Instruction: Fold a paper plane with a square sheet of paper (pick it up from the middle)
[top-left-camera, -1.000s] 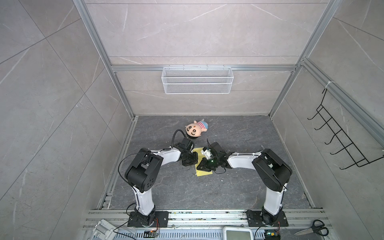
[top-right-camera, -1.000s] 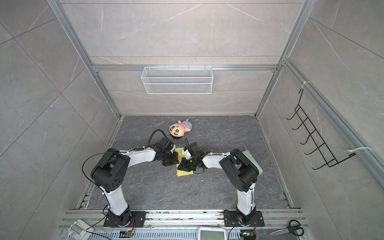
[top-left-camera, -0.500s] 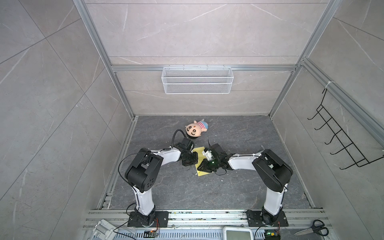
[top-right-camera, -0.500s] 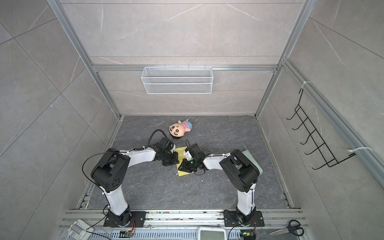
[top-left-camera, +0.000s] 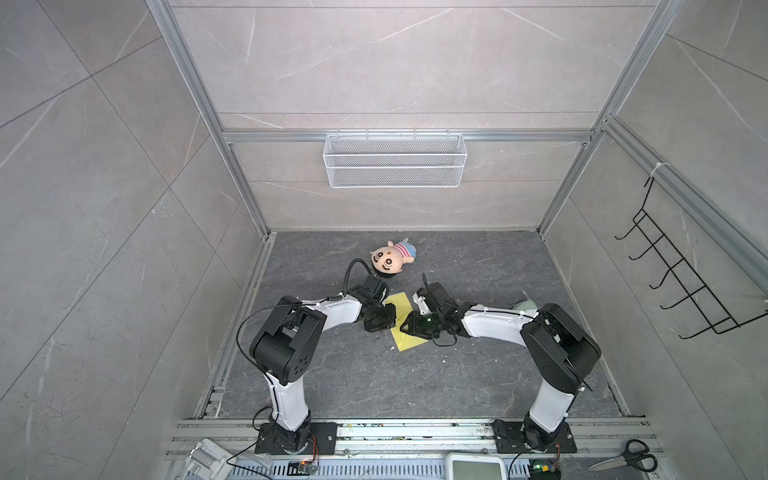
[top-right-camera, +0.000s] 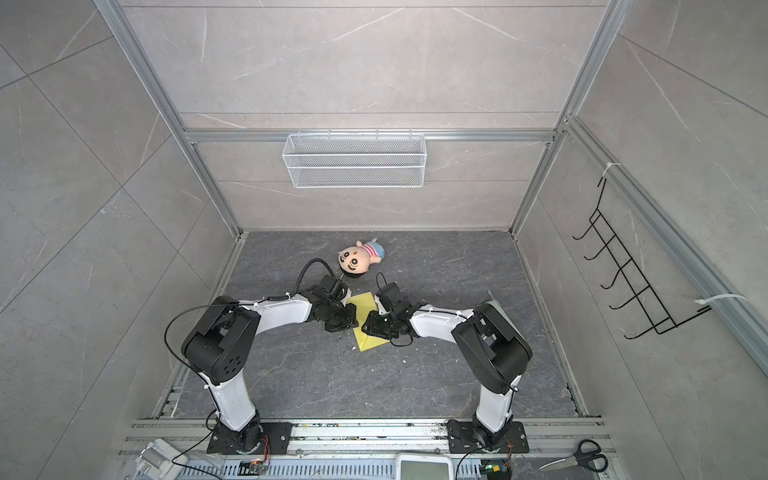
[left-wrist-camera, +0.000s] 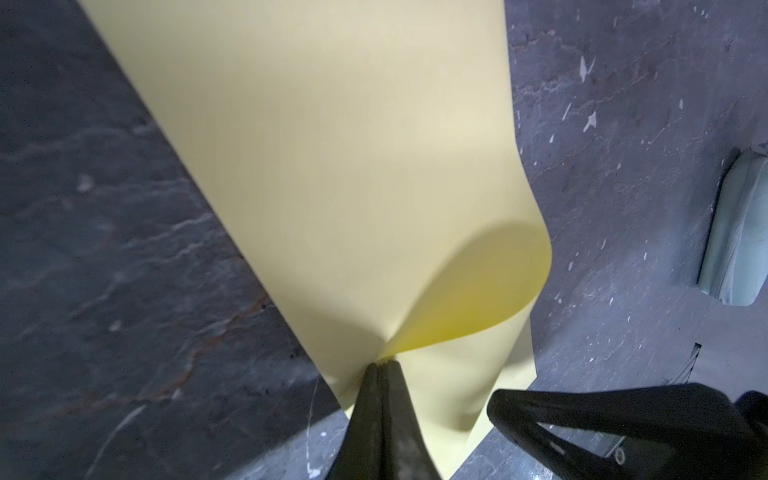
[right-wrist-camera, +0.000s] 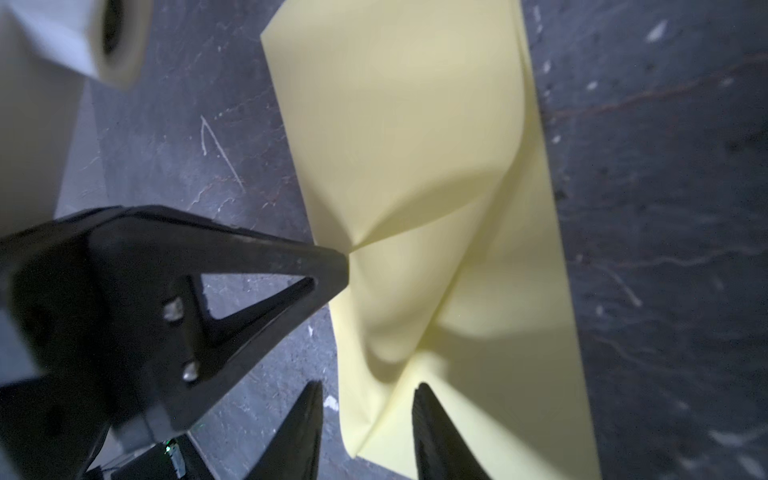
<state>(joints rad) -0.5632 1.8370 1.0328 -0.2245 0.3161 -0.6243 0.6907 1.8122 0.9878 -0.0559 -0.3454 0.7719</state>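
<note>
Grey stone tabletop (top-left-camera: 478, 374), tiled booth. Yellow square sheet of paper (top-left-camera: 401, 305) sits mid-frame in both top views, just below the plush doll (top-left-camera: 390, 259), between the two arms. Clamped shut on a pinch of its top layer: left gripper (left-wrist-camera: 380, 368); that layer bulges in a soft loop. Partly apart, straddling a doubled-over corner, not gripping: right gripper (right-wrist-camera: 368, 395). My read: the first half-fold is made, and a corner of the top layer is being folded over diagonally for the nose, with no wings. Early; most folding is left.

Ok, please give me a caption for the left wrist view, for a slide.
Close view: the left claw pinches a raised fold of the square sheet of paper.
</note>
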